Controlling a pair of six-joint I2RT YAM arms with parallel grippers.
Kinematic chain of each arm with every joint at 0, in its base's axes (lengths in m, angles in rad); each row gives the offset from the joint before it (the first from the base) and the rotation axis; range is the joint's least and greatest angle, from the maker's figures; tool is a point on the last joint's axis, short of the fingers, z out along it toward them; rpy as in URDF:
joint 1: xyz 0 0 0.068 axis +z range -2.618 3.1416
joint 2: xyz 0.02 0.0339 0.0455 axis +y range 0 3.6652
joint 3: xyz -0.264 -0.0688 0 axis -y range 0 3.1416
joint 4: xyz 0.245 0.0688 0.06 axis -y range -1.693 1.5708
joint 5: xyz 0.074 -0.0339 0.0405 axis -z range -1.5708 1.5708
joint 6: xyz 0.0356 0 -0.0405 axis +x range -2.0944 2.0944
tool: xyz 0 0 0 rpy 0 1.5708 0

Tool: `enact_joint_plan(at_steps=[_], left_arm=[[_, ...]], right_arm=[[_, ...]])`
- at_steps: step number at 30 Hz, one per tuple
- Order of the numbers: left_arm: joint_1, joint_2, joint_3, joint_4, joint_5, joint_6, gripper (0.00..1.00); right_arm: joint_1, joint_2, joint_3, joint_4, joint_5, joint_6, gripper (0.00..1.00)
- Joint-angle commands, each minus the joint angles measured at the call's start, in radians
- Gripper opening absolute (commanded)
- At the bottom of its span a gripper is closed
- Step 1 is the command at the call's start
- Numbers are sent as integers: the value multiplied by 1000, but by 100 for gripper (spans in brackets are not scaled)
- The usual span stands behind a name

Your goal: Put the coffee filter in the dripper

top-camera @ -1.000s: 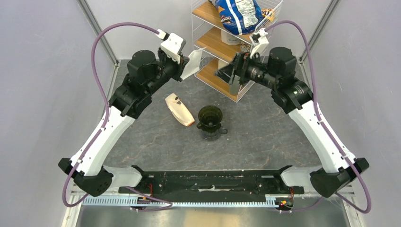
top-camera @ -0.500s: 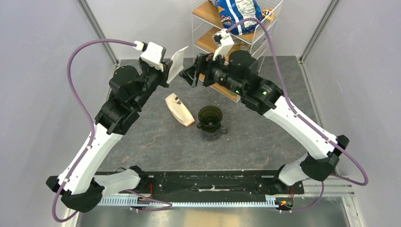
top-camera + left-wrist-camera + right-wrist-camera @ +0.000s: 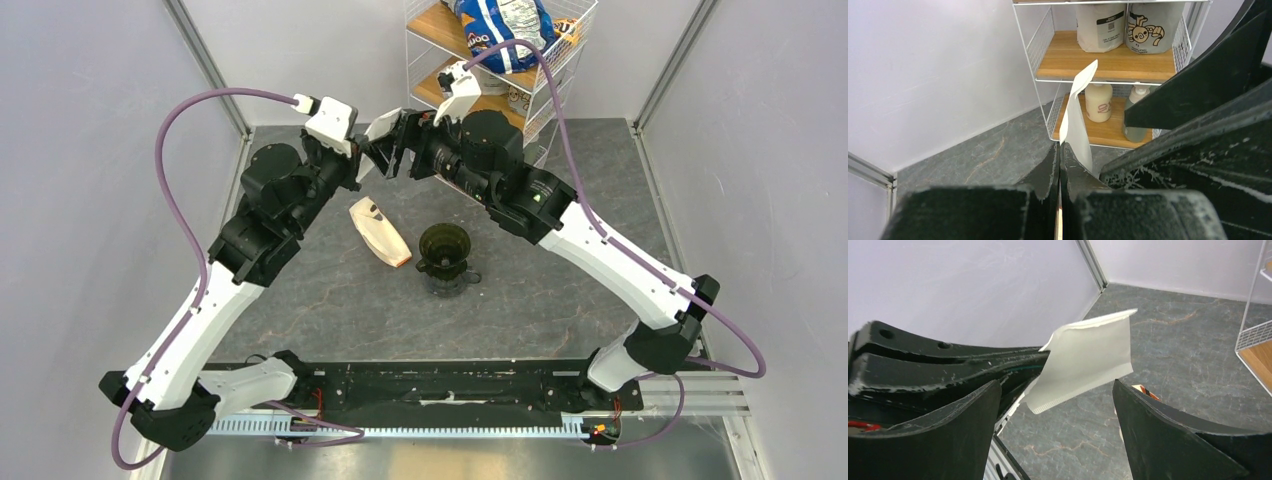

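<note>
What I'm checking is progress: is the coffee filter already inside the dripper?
No, the left tool holds the coffee filter in the air, away from the dripper.

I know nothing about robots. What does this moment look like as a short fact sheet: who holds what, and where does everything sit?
left gripper: shut on the coffee filter, held up in the air
right gripper: open, one finger on either side of the filter, not closed on it
coffee filter: white, flat, not in the dripper
dripper: dark, upright on the table, nothing in it
tan packet: lying flat beside the dripper, on the left arm's side
wire shelf: at the back, holding bottles
</note>
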Motion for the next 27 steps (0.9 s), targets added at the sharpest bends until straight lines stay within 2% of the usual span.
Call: enact_joint_plan(at_steps=[1, 7, 19, 27], left_arm=[[-1, -10, -10, 63, 9, 18, 2], [-4, 3, -5, 73, 11, 24, 2], [-10, 5, -7, 84, -4, 33, 2], [-10, -6, -9, 84, 24, 22, 2]], right_arm=[[7, 10, 74, 44, 89, -15, 90], [16, 57, 134, -22, 230, -38, 86], [30, 34, 83, -62, 261, -85, 81], [30, 30, 44, -74, 289, -119, 71]])
